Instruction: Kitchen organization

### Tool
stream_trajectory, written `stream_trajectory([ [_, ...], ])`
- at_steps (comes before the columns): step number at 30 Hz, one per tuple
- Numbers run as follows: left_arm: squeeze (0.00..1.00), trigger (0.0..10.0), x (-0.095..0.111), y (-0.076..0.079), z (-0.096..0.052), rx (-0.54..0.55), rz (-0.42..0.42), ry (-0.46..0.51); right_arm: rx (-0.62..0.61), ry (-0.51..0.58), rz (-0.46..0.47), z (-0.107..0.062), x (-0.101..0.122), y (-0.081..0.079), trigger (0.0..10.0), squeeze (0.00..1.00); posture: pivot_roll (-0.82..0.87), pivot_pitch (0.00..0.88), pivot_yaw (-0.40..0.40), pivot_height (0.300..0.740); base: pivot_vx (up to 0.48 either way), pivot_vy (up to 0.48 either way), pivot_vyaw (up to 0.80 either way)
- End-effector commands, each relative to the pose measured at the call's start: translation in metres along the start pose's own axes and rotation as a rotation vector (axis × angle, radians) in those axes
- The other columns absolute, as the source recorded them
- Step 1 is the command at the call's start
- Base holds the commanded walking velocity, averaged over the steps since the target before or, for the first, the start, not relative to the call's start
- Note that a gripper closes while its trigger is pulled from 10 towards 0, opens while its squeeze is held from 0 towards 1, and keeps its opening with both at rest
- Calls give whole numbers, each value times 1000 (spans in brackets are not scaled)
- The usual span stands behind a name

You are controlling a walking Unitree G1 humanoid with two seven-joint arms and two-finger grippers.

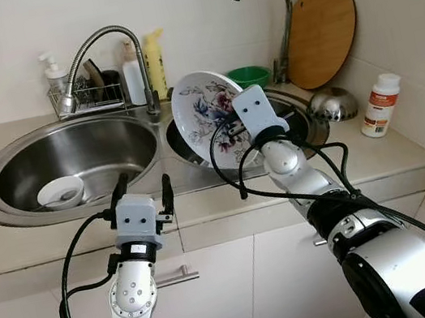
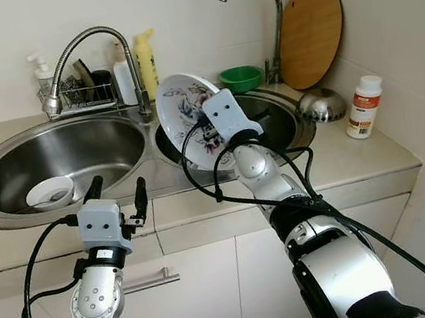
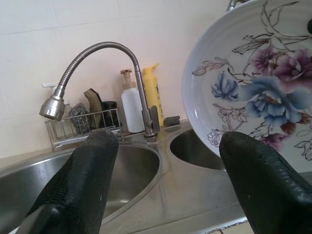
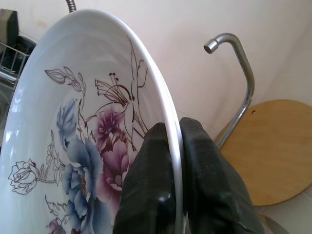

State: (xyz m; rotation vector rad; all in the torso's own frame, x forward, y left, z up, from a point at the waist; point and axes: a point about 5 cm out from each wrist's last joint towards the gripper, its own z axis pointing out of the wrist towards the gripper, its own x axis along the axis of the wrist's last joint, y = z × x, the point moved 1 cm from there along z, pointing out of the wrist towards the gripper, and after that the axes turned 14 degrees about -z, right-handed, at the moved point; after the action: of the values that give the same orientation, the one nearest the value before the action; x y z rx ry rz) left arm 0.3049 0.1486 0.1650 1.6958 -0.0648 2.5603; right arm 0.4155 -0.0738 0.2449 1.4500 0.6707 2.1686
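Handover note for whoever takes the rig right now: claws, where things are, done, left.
Right claw: shut on the rim of the floral plate, held tilted on edge above the right sink basin.
Left claw: open, empty, at the counter edge in front of the left sink basin.
White bowl sits in the left sink basin. Steel bowl and pill bottle stand on the counter to the right.
Done: plate gripped and lifted.
Left: set the plate down somewhere; the white bowl is untouched.
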Motion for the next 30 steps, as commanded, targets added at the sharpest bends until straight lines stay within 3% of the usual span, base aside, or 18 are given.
stream_trajectory([
  [1, 0, 10000, 1, 3, -1, -11, 8, 0, 167, -75, -1, -14, -16, -35, 10000, 0, 69, 0, -45, 736, 0, 0, 0],
  [5, 0, 10000, 1, 4, 0, -13, 9, 1, 197, -43, -48, -9, -8, -35, 10000, 0, 74, 0, -45, 736, 0, 0, 0],
  [10, 0, 10000, 2, 4, 0, -17, 10, 4, 322, -68, -92, 1, -3, -32, 10000, 0, 80, 0, -48, 736, 0, 0, 0],
  [14, 0, 10000, 3, 4, -4, -5, 9, 3, 394, -106, -132, 10, 1, -21, 10000, 0, 100, 0, -69, 736, 0, 0, 0],
  [17, 0, 10000, 2, 3, -6, 3, 10, 0, 428, -121, -163, 11, 1, -18, 10000, 0, 107, 0, -77, 736, 0, 0, 0],
  [20, 0, 10000, 3, 1, -7, 10, 14, 0, 463, -201, -175, 13, -7, -10, 10000, 0, 115, 0, -82, 736, 0, 0, 0],
  [24, 0, 10000, 3, 1, -8, 12, 16, 0, 473, -218, -231, 12, -10, -10, 10000, 0, 121, 0, -88, 736, 0, 0, 0],
  [25, 0, 10000, 3, 1, -8, 15, 17, 0, 488, -223, -210, 10, -11, -12, 10000, 0, 124, 0, -90, 736, 0, 0, 0],
  [26, 0, 10000, 4, 2, -8, 17, 17, 0, 494, -225, -194, 10, -11, -13, 10000, 600, 129, 0, -93, 736, 0, 0, 0],
  [27, 0, 10000, 4, 2, -8, 17, 17, 0, 494, -225, -194, 10, -11, -13, 10000, 600, 129, 0, -93, 736, 0, 0, 0],
  [28, 0, 10000, 4, 1, -9, 20, 19, -2, 493, -223, -181, 10, -11, -13, 10000, 1000, 130, 0, -93, 736, 0, 0, 0],
  [30, 0, 10000, 4, -1, -9, 23, 21, -3, 484, -223, -165, 10, -12, -12, 10000, 1000, 129, 0, -92, 736, 0, 0, 0],
])
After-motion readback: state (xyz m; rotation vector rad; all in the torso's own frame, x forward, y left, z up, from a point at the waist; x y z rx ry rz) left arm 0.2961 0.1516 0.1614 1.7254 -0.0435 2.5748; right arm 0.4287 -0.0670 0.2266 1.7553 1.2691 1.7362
